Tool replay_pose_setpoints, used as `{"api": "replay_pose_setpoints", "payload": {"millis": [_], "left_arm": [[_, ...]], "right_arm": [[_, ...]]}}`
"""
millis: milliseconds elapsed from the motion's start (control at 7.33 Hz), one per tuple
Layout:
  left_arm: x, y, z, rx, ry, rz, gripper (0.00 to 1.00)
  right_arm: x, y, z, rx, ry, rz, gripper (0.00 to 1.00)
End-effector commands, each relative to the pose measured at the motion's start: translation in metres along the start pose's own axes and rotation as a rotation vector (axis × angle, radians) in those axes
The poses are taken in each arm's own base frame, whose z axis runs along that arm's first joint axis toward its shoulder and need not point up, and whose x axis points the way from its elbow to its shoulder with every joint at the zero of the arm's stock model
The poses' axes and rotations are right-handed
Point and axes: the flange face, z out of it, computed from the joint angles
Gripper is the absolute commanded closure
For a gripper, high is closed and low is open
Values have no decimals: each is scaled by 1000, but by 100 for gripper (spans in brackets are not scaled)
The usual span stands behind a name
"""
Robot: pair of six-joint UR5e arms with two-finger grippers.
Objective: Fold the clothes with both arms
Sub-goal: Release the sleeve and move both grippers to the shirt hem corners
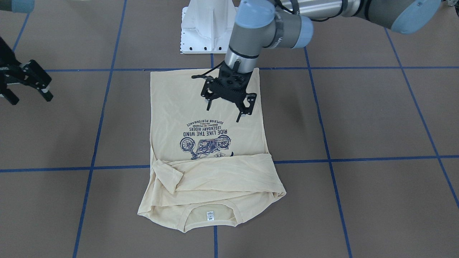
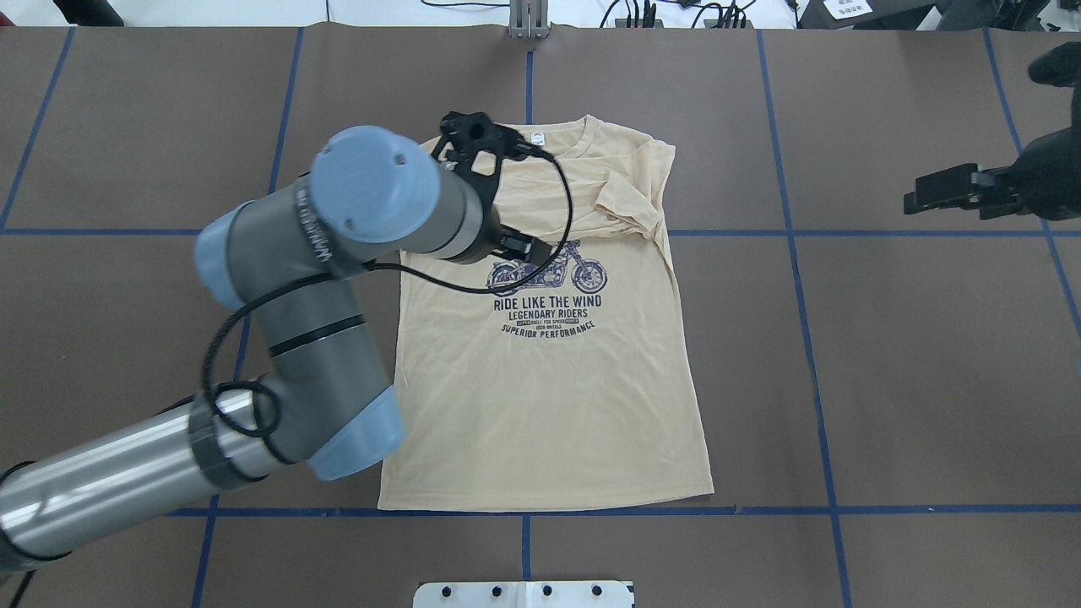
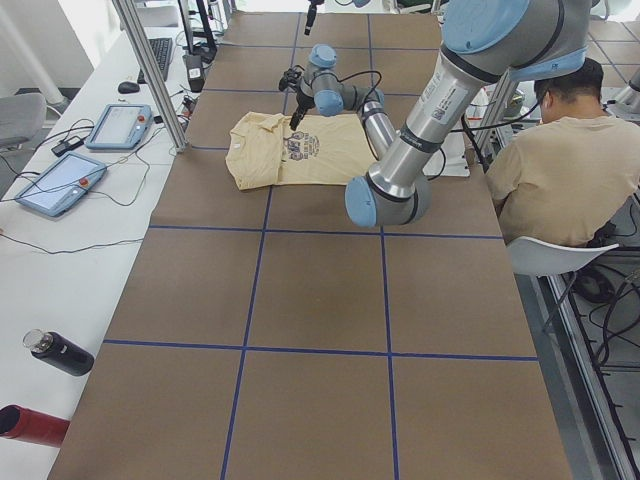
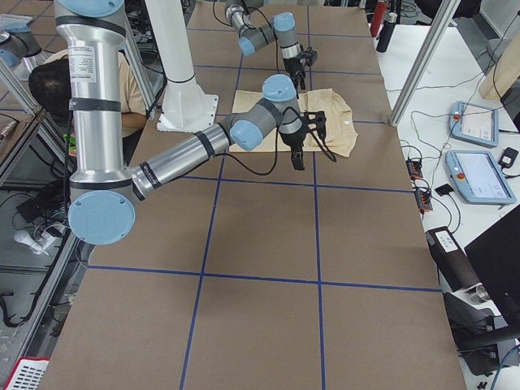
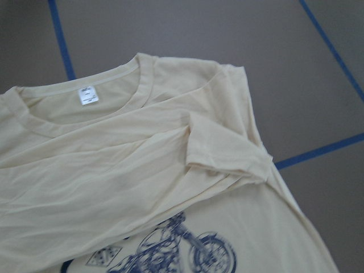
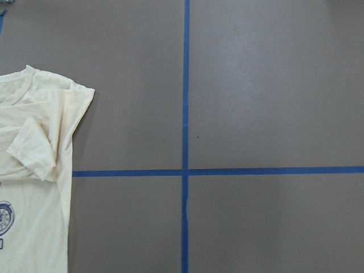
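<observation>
The cream-yellow T-shirt (image 1: 211, 150) lies flat on the brown table, print up, collar and white neck label (image 1: 209, 215) away from the robot. Both sleeves are folded across the chest. It also shows in the overhead view (image 2: 549, 397). My left gripper (image 1: 224, 114) hangs above the shirt, open and empty, not touching the cloth; overhead it shows near the collar (image 2: 473, 139). The left wrist view shows the collar and a folded sleeve (image 5: 227, 153). My right gripper (image 1: 30, 97) is open and empty, well off the shirt to its right side (image 2: 929, 192).
The white pedestal base (image 1: 208, 28) stands behind the shirt's hem. Blue tape lines (image 1: 322, 159) grid the table. A seated person (image 3: 560, 170) is beside the robot. Teach pendants (image 3: 120, 125) and bottles (image 3: 60, 352) lie on the white side bench.
</observation>
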Motion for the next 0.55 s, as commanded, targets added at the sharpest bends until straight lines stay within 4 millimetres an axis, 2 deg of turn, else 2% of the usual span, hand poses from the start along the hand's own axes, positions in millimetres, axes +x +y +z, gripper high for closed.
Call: {"api": "replay_pose_setpoints", "payload": {"millis": [0,136,273,409], "left_arm": [[-76,75,-40,-23,-35,34,0],[-99,105,-55,-32,-40,-25,0],[-104,128,-55,-43,-29,-180,0],[-83,157,-39,-54,-36,-256,0]], "right_arm": [[-75,71,28,20,-1,55,0],[-100,106,42,23,1,87,0],[-123,144,58,46,7,106,0],[-134,173,69,57,17,114,0]]}}
